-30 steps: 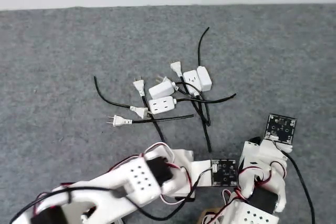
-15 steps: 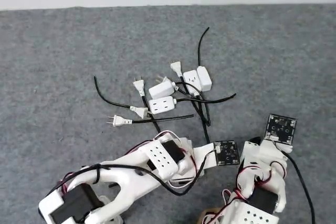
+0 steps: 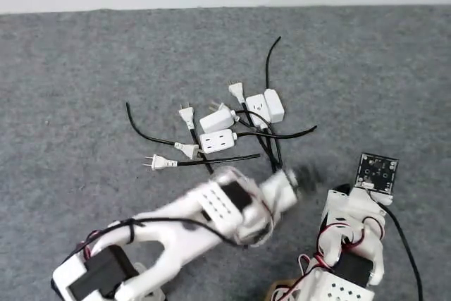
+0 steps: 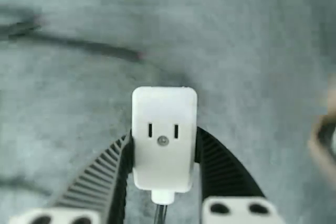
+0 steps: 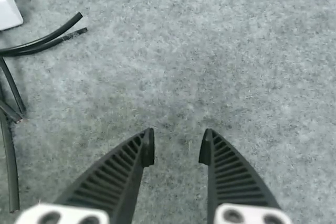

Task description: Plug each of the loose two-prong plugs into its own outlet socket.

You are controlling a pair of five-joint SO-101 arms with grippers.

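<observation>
Left gripper (image 4: 164,139), clamped on a white outlet socket (image 4: 164,114), holds it slots-out over the grey mat (image 4: 252,51), prob. so I can mate one of the loose plugs (image 3: 163,163) lying mid-table, while right gripper (image 5: 177,148) hangs w/ jaws apart beside black cords (image 5: 42,40).

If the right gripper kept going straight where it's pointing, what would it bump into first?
Probably just the grey mat. The right gripper is open over bare mat; the black cords lie off to one side of its line, though depth is unclear.
</observation>
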